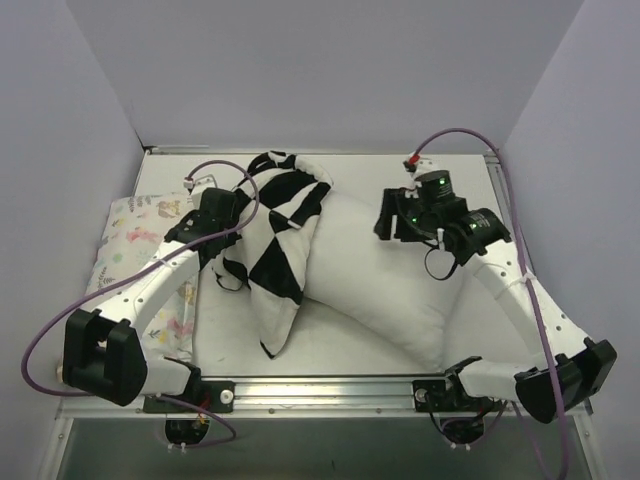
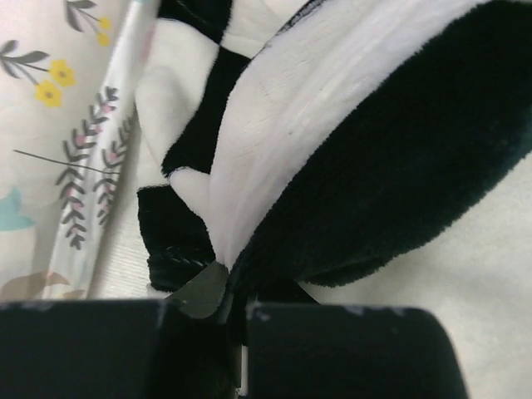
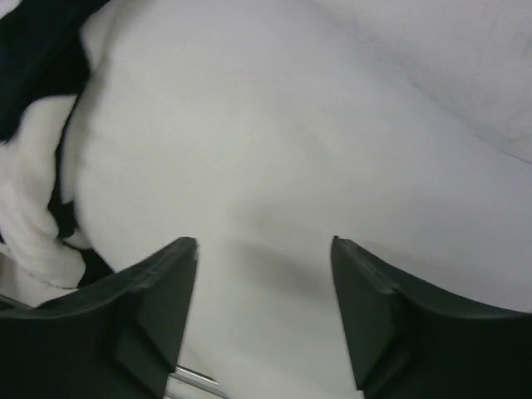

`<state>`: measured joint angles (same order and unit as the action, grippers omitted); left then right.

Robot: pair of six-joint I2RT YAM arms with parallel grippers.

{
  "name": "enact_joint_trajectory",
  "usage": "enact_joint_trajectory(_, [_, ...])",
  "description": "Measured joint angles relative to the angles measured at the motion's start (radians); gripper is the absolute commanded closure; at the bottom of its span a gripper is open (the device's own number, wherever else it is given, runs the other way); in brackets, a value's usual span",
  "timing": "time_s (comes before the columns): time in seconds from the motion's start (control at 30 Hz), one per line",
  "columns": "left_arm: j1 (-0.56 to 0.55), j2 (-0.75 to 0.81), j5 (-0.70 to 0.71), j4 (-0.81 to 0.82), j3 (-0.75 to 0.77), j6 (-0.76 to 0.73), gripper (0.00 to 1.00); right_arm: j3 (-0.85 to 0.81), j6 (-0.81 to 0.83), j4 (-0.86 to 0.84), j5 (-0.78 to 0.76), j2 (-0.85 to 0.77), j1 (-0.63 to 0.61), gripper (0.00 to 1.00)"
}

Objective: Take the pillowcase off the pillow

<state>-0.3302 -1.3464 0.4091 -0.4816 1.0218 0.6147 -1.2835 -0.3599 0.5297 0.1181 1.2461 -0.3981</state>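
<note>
While the left pincer (image 1: pixel 228 258) is clamped on the pillowcase (image 1: pixel 280 225), the top view shows the checkered cover bunched just in front of its tips. The cover lies over one end of the pillow (image 1: pixel 385 285), and the rest of the pillow stretches away toward the right pincer (image 1: pixel 392 225). Cannot tell if a pillow corner sits inside the cover. A floral pillow (image 1: pixel 135 235) lies on the worktop (image 1: pixel 470 170), close on the outer side of the left pincer.

Left wrist view: left pincer (image 2: pixel 237 303) is closed on a thin fold of pillowcase (image 2: pixel 374 166) right at the tips. The floral pillow (image 2: pixel 50 125) is off to its left. Risk: the pinch is small and the plush is thick, so a hard pull may slip the fold out.

Right wrist view: right pincer (image 3: pixel 264 274) has its jaws apart and nothing pinched. Bare white pillow (image 3: pixel 291 125) fills the space ahead of and between them, and pillowcase (image 3: pixel 33 150) is off to the left. Risk: with the pillow unheld, a left-side pull likely drags pillow and cover together, so the cover does not come free. The pull could also shove the floral pillow.
</note>
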Motion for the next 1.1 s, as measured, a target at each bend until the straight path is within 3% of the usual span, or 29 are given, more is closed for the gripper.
enact_joint_trajectory(0.03, [-0.023, -0.003, 0.002, 0.003, 0.000, -0.001, 1.00, 0.005, 0.010, 0.000, -0.027, -0.004, -0.068, 0.18])
enact_joint_trajectory(0.13, [-0.066, -0.011, -0.003, 0.016, 0.000, 0.003, 1.00, 0.016, 0.034, 0.005, -0.113, -0.014, -0.272, 0.06])
enact_joint_trajectory(0.27, [-0.124, -0.012, -0.005, 0.025, 0.000, 0.008, 1.00, 0.019, 0.063, 0.002, -0.214, 0.011, -0.452, 0.02])
enact_joint_trajectory(0.47, [-0.173, -0.013, -0.006, 0.026, 0.000, 0.010, 1.00, 0.101, 0.058, -0.078, -0.338, 0.204, -0.443, 0.03])
enact_joint_trajectory(0.57, [-0.156, -0.013, -0.023, 0.024, 0.000, 0.010, 1.00, 0.200, 0.043, -0.156, -0.343, 0.203, -0.407, 0.02])
enact_joint_trajectory(0.6, [-0.146, -0.012, -0.029, 0.025, 0.000, 0.010, 0.95, 0.230, 0.042, -0.187, -0.341, 0.182, -0.401, 0.02])
enact_joint_trajectory(0.63, [-0.138, -0.012, -0.038, 0.026, 0.000, 0.009, 0.71, 0.260, 0.040, -0.220, -0.333, 0.153, -0.395, 0.02])
enact_joint_trajectory(0.7, [-0.134, -0.010, -0.053, 0.026, 0.000, -0.006, 0.39, 0.321, 0.034, -0.290, -0.291, 0.081, -0.370, 0.02])
enact_joint_trajectory(0.77, [-0.162, 0.008, -0.050, 0.029, -0.002, -0.026, 0.22, 0.374, 0.027, -0.352, -0.244, 0.013, -0.339, 0.02])
enact_joint_trajectory(1.0, [-0.397, 0.222, -0.048, 0.134, -0.028, -0.087, 0.15, 0.410, 0.021, -0.417, -0.166, -0.026, -0.301, 0.02])
enact_joint_trajectory(1.1, [-0.455, 0.243, -0.048, 0.197, -0.027, -0.105, 0.13, 0.410, 0.019, -0.421, -0.154, -0.026, -0.301, 0.02])
